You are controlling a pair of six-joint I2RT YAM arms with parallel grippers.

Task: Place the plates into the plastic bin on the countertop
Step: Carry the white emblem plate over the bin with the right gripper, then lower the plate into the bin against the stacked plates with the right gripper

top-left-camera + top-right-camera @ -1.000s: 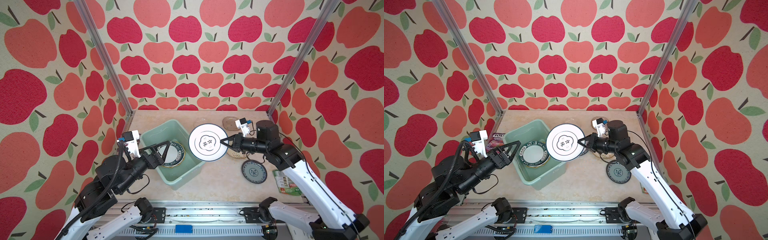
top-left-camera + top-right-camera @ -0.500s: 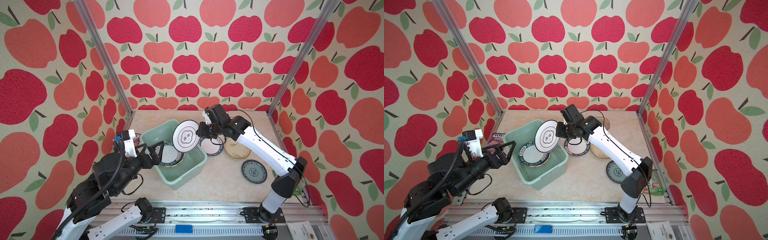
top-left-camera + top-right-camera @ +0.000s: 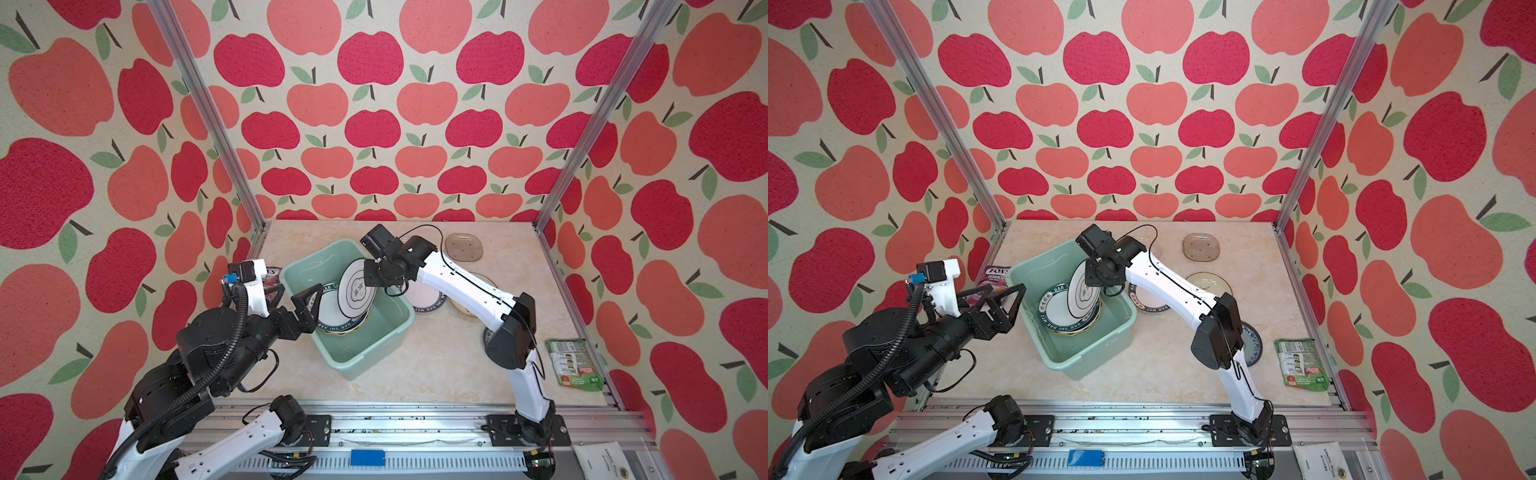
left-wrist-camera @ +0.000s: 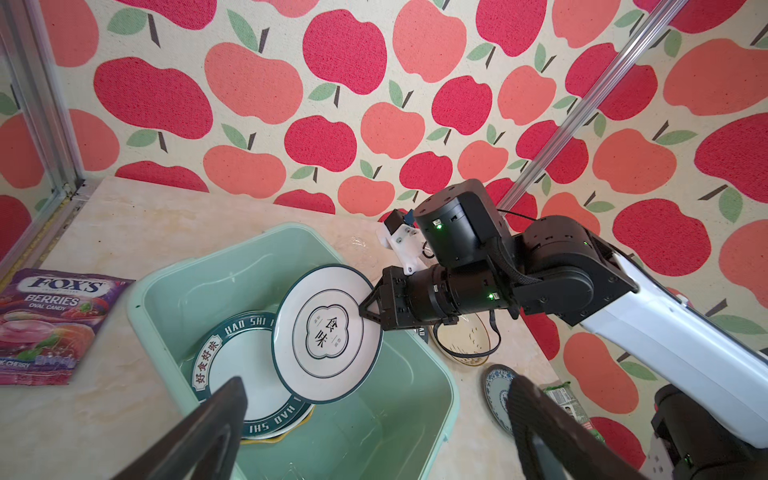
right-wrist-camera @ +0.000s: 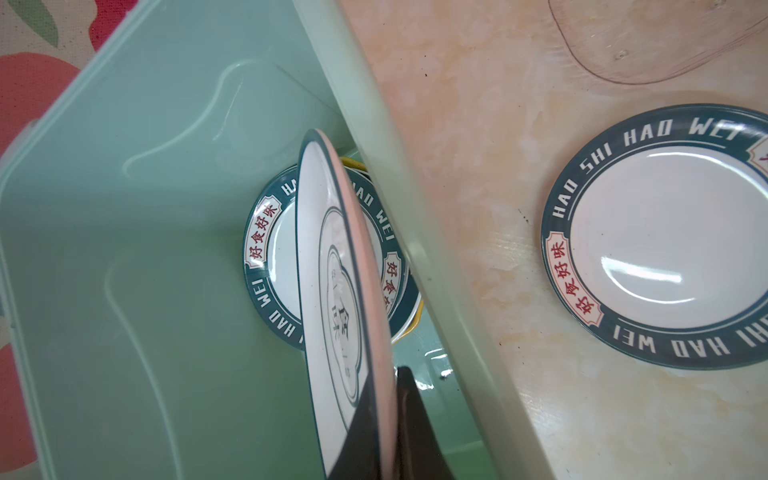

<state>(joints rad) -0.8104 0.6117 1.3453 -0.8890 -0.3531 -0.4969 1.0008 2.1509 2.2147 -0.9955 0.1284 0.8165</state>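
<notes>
Jaws of the right gripper [image 4: 365, 312] are clamped on the rim of a white ring-rimmed plate [image 4: 328, 332] with a dark emblem at its centre. It is held steeply tilted, nearly on edge, inside the mint-green plastic bin [image 3: 365, 365]. Its lower edge hangs over a green-rimmed lettered plate [image 4: 232, 361] lying flat on the bin's floor, with a yellow plate [image 5: 417, 320] peeking out beneath; whether the held plate touches them cannot be told. The left gripper [image 3: 297, 293] hovers over the bin's left rim, jaws spread wide and empty. On the beige countertop [image 3: 436, 365] just right of the bin lies a second lettered plate [image 5: 665, 249]. Farther off are a translucent glass plate [image 3: 1201, 248], a blue-patterned plate [image 4: 496, 390] and a green snack packet [image 3: 1302, 365]. A Fox's Berries candy packet [image 4: 54, 320] lies left of the bin.
</notes>
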